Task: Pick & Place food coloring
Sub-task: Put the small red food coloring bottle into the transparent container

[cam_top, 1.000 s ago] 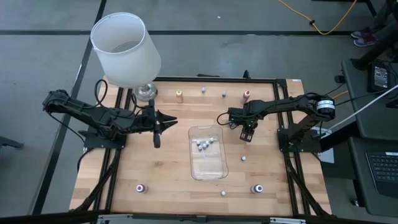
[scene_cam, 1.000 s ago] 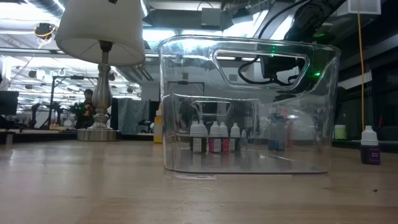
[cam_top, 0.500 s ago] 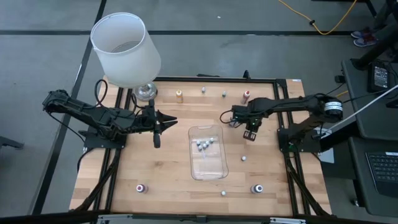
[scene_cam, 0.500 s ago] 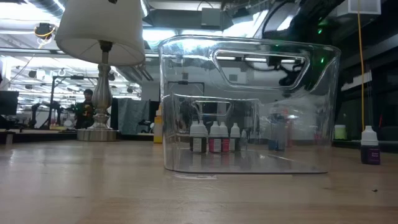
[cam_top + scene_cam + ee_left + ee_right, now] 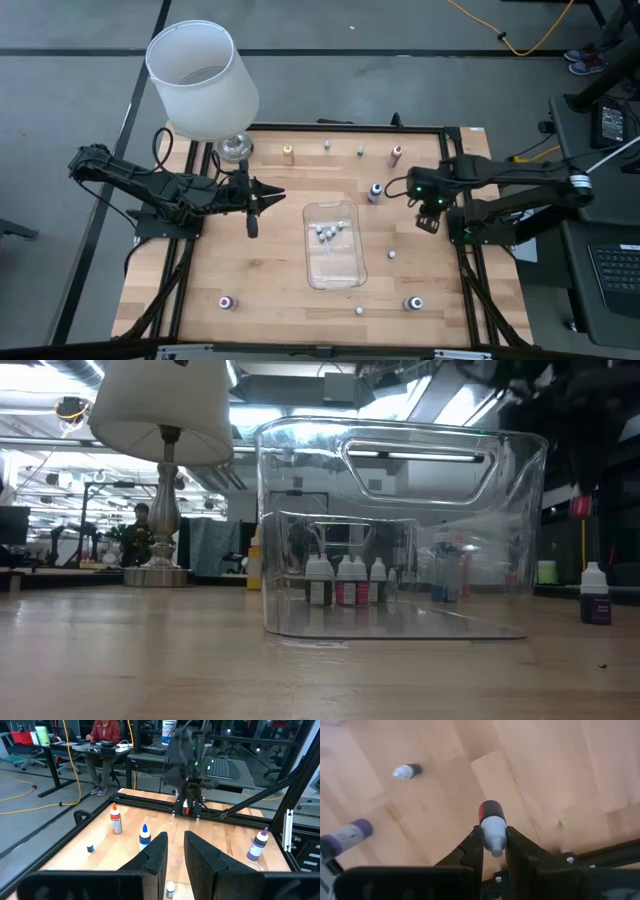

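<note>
Red colouring shows in the small dropper bottle (image 5: pixel 492 827) that the right gripper (image 5: pixel 429 215) has clamped between its fingers (image 5: pixel 470 851), held by the pale cap end above the wooden desk (image 5: pixel 270 280) near its right edge. In the high view this gripper hangs to the right of the clear plastic tray (image 5: pixel 331 272), well apart from it. Several small bottles (image 5: pixel 327 231) stand grouped in the tray's far end; the low view shows them upright behind its clear wall. Other dropper bottles are scattered on the desk: an orange one (image 5: pixel 288 153) and a red one (image 5: pixel 396 154) along the far edge, a dark one (image 5: pixel 375 192) between the tray and the right gripper, a purple one (image 5: pixel 412 303) and a pink one (image 5: pixel 226 302) near the front. The left gripper (image 5: pixel 266 196) waits left of the tray, its fingers (image 5: pixel 159 852) nearly together and holding nothing. A white lamp (image 5: pixel 203 80) stands at the far left corner.
</note>
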